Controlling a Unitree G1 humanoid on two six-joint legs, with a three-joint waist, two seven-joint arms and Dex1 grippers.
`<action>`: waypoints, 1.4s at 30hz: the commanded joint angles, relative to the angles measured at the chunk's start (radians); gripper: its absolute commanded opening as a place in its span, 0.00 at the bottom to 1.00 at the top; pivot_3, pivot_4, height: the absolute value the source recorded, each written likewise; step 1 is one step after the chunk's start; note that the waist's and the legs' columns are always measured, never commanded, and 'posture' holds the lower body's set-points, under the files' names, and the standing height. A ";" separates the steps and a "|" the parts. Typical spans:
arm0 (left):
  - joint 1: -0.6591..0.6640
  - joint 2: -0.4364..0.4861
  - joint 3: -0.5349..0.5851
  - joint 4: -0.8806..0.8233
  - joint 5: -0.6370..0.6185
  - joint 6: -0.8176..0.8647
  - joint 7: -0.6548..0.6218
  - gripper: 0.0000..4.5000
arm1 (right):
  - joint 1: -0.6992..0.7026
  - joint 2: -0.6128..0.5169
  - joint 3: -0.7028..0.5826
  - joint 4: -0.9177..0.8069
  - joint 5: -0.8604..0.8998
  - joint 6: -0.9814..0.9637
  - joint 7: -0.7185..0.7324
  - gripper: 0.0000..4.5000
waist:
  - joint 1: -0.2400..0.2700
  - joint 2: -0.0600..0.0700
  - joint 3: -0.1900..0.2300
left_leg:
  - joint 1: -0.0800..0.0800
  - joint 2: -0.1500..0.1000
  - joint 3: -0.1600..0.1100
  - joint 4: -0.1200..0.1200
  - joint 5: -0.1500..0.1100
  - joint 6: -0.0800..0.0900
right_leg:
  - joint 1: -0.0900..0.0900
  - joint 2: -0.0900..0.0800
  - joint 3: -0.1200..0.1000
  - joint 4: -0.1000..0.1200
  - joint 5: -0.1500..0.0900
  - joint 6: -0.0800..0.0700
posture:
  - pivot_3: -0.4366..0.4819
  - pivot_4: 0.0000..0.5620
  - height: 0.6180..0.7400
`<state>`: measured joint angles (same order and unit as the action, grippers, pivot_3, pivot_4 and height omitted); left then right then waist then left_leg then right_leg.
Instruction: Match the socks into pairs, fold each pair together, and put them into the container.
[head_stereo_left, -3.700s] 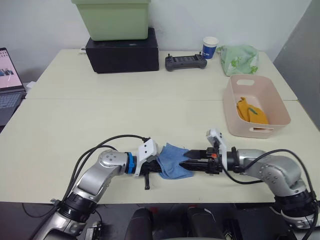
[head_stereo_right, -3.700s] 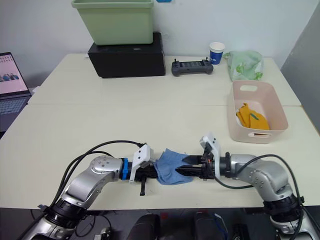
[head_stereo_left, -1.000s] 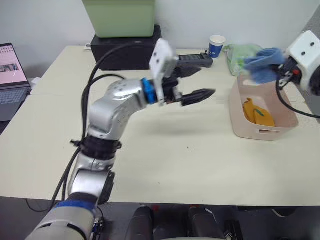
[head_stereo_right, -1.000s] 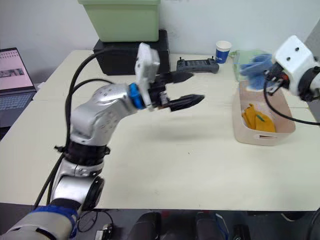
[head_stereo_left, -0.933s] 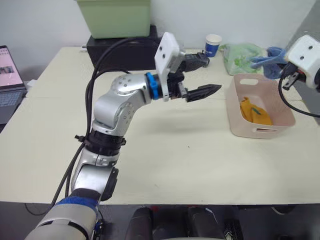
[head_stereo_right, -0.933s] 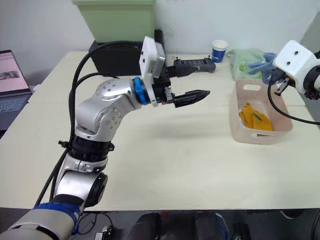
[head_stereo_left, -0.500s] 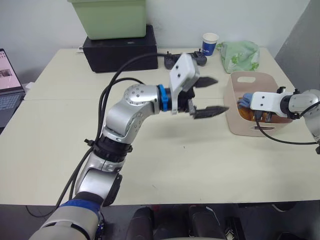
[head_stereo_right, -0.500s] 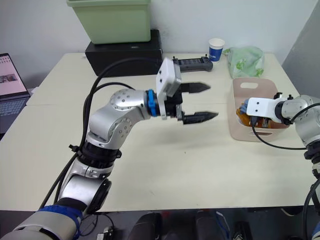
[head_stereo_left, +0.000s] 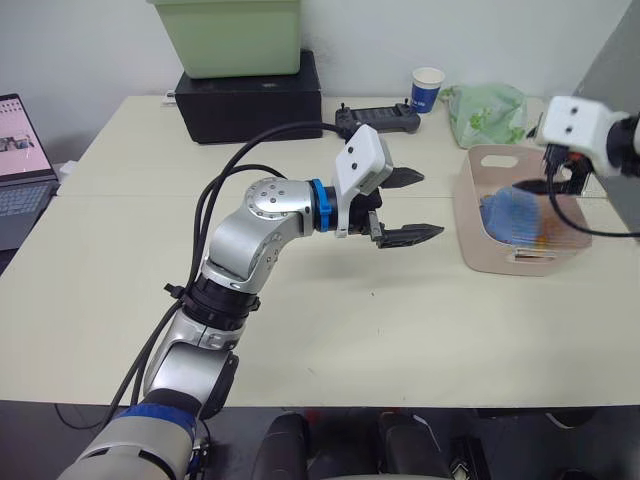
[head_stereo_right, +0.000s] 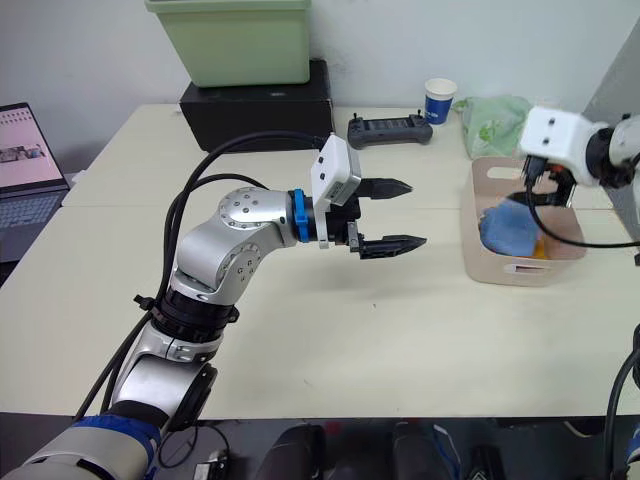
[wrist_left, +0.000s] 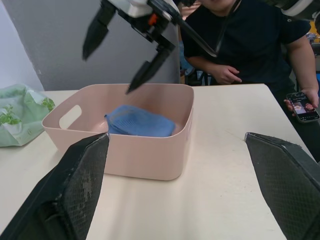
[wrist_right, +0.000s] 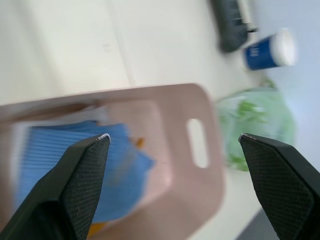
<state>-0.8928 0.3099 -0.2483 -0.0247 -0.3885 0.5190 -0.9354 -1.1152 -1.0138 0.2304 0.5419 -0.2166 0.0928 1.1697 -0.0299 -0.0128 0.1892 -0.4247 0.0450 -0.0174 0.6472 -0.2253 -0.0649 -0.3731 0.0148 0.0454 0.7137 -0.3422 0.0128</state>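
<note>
While blue socks (wrist_left: 140, 122) lie in the container (wrist_left: 150, 155), right hand (wrist_left: 122, 57) above — spread, empty, left hand (head_stereo_left: 408, 205) likewise.

Light blue socks (wrist_left: 139, 121) lie in the pale pink container (wrist_left: 125, 152) over mustard-orange socks (head_stereo_right: 545, 243).

Folded blue socks (wrist_left: 140, 121) lie inside pink container (wrist_left: 150, 160), seemingly atop orange.

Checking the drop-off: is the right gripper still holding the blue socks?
No, the right gripper is open above the container, and the blue socks lie inside.
</note>
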 joint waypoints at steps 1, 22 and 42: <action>-0.026 -0.005 0.013 -0.003 0.011 -0.021 -0.003 1.00 | 0.034 0.016 -0.007 0.052 -0.039 -0.060 -0.087 0.85 | 0.000 0.000 0.000 | 0.000 0.000 0.000 0.000 0.000 0.000 | 0.000 0.000 0.000 0.000 0.000 0.000 | 0.48 0.27 1.00; 0.006 0.031 0.035 0.004 0.039 -0.016 0.004 1.00 | 0.078 0.077 0.033 0.275 -0.192 -0.317 -0.359 0.00 | -0.002 0.000 0.000 | 0.000 0.000 0.001 0.002 0.001 0.000 | 0.001 0.000 0.001 0.002 0.000 0.000 | 0.48 0.27 1.00; 0.791 0.249 0.363 -0.343 0.037 -0.130 0.150 1.00 | 0.862 0.521 -0.252 -1.070 0.561 0.507 -0.544 0.99 | 0.016 -0.006 -0.004 | 0.003 0.001 -0.008 -0.001 -0.001 0.002 | 0.004 -0.005 -0.002 0.002 0.000 0.000 | 0.48 0.27 1.00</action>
<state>-0.1340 0.5503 0.0977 -0.2916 -0.3503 0.4205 -0.7966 -0.3057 -0.4998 -0.0269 -0.4638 0.3527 0.6157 0.6660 -0.0142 -0.0186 0.1853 -0.4213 0.0454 -0.0253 0.6463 -0.2261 -0.0624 -0.3688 0.0089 0.0435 0.7146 -0.3423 0.0129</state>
